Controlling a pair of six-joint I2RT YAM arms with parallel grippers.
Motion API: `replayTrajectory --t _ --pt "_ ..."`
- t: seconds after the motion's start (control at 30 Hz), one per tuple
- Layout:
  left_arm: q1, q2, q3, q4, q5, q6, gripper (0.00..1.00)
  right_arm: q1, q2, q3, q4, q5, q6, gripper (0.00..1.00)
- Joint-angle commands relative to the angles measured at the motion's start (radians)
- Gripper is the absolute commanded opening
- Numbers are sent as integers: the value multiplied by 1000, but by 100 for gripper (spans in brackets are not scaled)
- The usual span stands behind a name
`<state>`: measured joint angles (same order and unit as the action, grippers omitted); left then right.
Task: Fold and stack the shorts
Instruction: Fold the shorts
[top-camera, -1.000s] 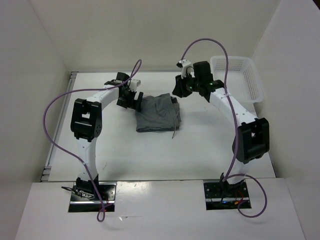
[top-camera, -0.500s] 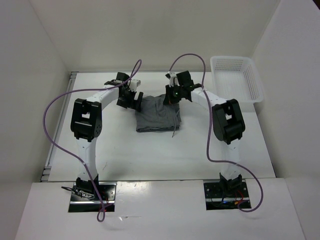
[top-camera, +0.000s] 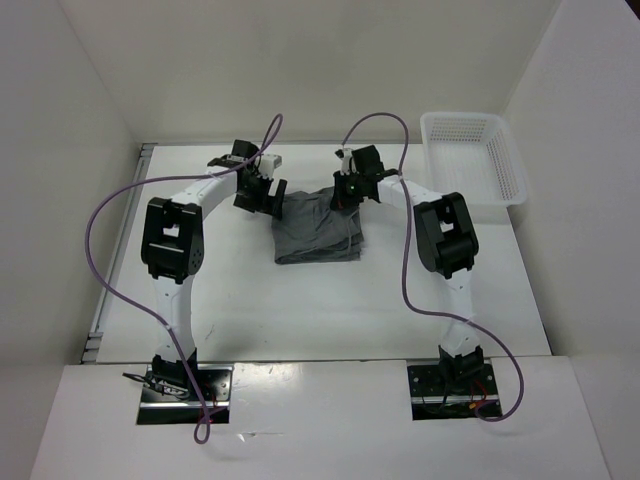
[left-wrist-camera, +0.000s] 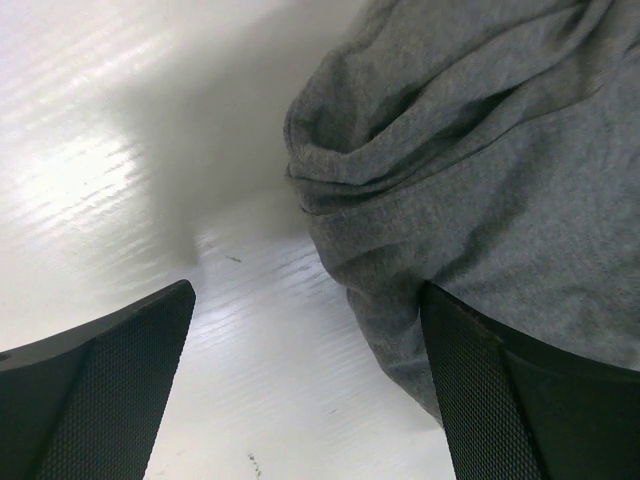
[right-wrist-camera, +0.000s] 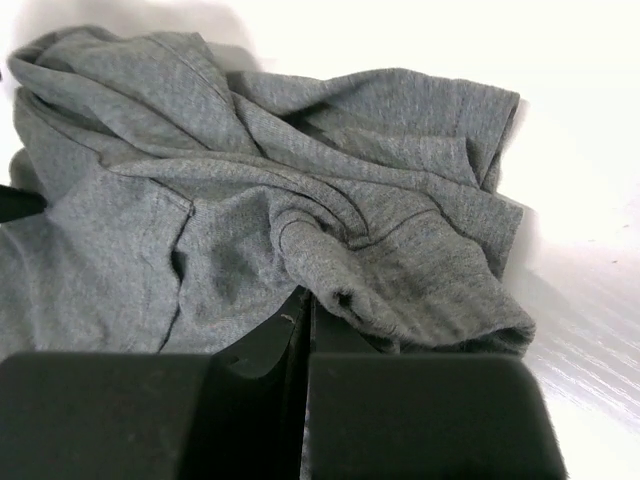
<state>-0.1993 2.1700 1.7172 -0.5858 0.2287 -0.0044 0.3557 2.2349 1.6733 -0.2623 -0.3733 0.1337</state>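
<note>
The grey shorts (top-camera: 318, 228) lie folded in a rumpled bundle at the middle of the table. My left gripper (top-camera: 272, 198) is at their far left corner, low over the table. In the left wrist view it (left-wrist-camera: 305, 290) is open, with the right finger (left-wrist-camera: 520, 400) against the edge of the shorts (left-wrist-camera: 480, 150) and the left finger (left-wrist-camera: 100, 390) over bare table. My right gripper (top-camera: 343, 194) is at the far right corner of the shorts. In the right wrist view it (right-wrist-camera: 305, 305) is shut, its tips pushed under a fold of the shorts (right-wrist-camera: 250, 200); no fabric shows between the fingers.
A white mesh basket (top-camera: 508, 165) stands at the far right of the table. White walls close in the table on the left, back and right. The arms' purple cables (top-camera: 380, 125) loop above the far part of the table.
My right arm has swung left from near the basket and come down at the far right corner of the shorts. The left gripper has barely moved.
</note>
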Motion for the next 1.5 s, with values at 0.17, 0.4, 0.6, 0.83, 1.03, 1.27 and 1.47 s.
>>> replayTrajectory --t 0.17,0.4,0.6,0.83,1.03,1.27,1.47 --pt "5 -16 45 -20 -51 4 100 -21 -121 -93 40 152 20 0" --pt "-14 69 102 -11 36 4 100 -21 -228 -207 51 171 58 0" --pt "-23 27 166 -20 92 4 100 -21 -333 -142 15 53 -15 35" --pt "-23 85 257 -31 187 4 100 -49 -380 -175 -8 66 -34 51" --pt "-23 186 312 -51 196 4 100 -58 -324 -166 1 66 -34 55" --pt "-32 237 344 -51 251 4 100 -78 -310 -207 12 42 -34 54" --pt "-32 258 344 -51 291 4 75 -78 -264 -268 57 5 -5 53"
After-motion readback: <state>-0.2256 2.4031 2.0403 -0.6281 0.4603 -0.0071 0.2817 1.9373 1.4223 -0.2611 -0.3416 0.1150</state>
